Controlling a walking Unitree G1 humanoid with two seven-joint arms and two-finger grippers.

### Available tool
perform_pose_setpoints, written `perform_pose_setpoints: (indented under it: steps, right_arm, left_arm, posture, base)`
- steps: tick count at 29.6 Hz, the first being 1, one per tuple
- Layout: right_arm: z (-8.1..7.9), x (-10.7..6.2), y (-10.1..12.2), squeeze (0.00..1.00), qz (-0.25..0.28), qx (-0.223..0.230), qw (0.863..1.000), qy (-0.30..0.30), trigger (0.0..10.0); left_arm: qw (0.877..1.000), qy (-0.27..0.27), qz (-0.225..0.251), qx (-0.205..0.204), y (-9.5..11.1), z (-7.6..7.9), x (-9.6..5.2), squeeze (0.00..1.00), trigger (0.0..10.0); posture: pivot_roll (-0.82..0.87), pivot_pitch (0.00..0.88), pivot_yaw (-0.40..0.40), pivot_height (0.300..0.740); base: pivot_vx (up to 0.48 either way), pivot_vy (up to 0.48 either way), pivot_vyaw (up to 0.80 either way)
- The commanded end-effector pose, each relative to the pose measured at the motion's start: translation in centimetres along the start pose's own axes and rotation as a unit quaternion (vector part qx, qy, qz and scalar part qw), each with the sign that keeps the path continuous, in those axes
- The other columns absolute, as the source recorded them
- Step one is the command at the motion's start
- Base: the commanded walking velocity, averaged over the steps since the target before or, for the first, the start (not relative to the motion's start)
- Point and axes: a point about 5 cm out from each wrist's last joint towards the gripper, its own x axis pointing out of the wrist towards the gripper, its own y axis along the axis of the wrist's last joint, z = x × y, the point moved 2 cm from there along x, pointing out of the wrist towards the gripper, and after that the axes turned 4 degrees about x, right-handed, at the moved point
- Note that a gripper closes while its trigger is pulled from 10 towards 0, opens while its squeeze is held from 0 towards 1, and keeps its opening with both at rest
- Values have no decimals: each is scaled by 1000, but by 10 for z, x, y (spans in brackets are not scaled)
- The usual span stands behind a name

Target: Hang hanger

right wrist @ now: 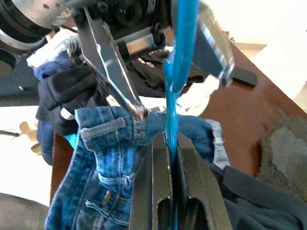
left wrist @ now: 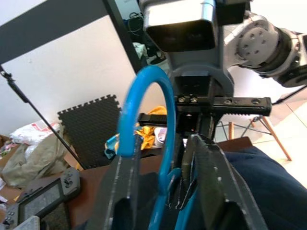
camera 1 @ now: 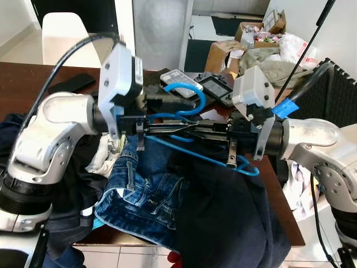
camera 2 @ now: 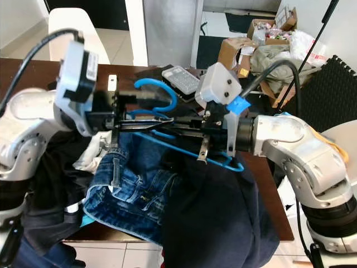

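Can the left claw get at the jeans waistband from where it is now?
Probably not freely: the left claw is shut on the blue hanger, which the right claw also grips. The jeans hang just below, clipped at the waistband, so it would have to let go first.

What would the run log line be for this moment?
stage: hanger held over table | right gripper: shut on blue hanger | left gripper: around hanger hook, grip unclear | jeans: on table

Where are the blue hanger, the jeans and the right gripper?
blue hanger [camera 1: 192, 99]: left eye view, on the hook's curve.
jeans [camera 1: 139, 195]: left eye view, mid denim.
right gripper [right wrist: 171, 158]: right wrist view, between the fingertips pinching the hanger.
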Motion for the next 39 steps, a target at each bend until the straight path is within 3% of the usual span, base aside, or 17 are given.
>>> perform_pose_setpoints:
  steps: [1,7,9,11,13,16,19,25,26,27,29,30,32,33,34,37,39]
  right_arm:
    - [-2,1,0,0,-5,-3,1000,5,0]
    - [6,-2,-3,0,-13,-8,1000,-22,0]
    - [18,-11,-8,0,-31,-12,997,-63,0]
    - [18,-11,-8,0,-31,-12,997,-63,0]
    - [36,-22,-10,0,-36,-11,992,-123,0]
    - [46,-28,-9,0,-32,-8,987,-156,0]
    - [67,-41,-8,0,-18,6,972,-236,0]
    - [91,-58,-9,0,10,31,943,-330,0]
    - [100,-65,-5,0,39,43,929,-365,0]
    - [106,-69,-1,0,69,58,917,-388,0]
    - [106,-69,-1,0,69,58,917,-388,0]
    - [109,-70,1,0,91,68,910,-399,8392]
    - [109,-70,1,0,91,68,910,-399,8392]
    - [110,-62,-1,0,135,104,896,-410,10000]
    - [109,-55,-6,0,149,118,890,-414,10000]
    - [104,-42,-16,0,172,145,878,-423,10000]
    - [101,-39,-20,0,177,152,872,-431,10000]
  left_arm:
    - [1000,10,12,-2,2,-4,1,1000,10000]
    - [998,54,11,-10,10,-30,-24,1000,10000]
    - [998,63,15,-20,21,-42,-46,1000,10000]
    - [998,63,15,-20,21,-42,-46,1000,10000]
    - [994,104,-14,-8,23,-55,-70,1000,10000]
    - [991,131,-35,1,21,-62,-82,1000,10000]
    - [981,182,-63,5,17,-69,-103,1000,10000]
    - [964,247,-97,19,7,-69,-111,1000,10000]
    - [940,325,-103,18,0,-75,-109,1000,10000]
    - [904,410,-118,20,-11,-78,-107,0,10000]
    - [904,410,-118,20,-11,-78,-107,0,10000]
    - [870,473,-137,15,-23,-76,-106,0,10000]
    - [870,473,-137,15,-23,-76,-106,0,10000]
    - [789,589,-171,-40,-59,-58,-112,0,10000]
    - [764,611,-202,-48,-75,-42,-110,0,10000]
    - [742,624,-240,-42,-90,-14,-100,0,10000]
    - [741,625,-245,-30,-88,-8,-98,0,10000]
  posture:
    - [57,121,-26,740]
    - [57,128,-22,740]
    - [61,131,-23,740]
    - [61,131,-23,740]
    - [63,134,-23,740]
    - [65,135,-25,740]
    - [68,141,-24,740]
    - [74,147,-29,740]
    - [76,149,-34,740]
    - [79,149,-35,740]
    - [79,149,-35,740]
    - [82,148,-40,740]
    - [82,148,-40,740]
    - [108,145,-44,740]
    - [122,142,-44,740]
    - [129,139,-43,740]
    - [134,135,-43,740]
  base:
    - [0,0,0]
    - [0,0,0]
    - [0,0,0]
    - [0,0,0]
    - [0,0,0]
    - [0,0,0]
    - [0,0,0]
    - [0,0,0]
    - [0,0,0]
    - [0,0,0]
    - [0,0,0]
    - [0,0,0]
    - [0,0,0]
    - [0,0,0]
    - [0,0,0]
    - [0,0,0]
    - [0,0,0]
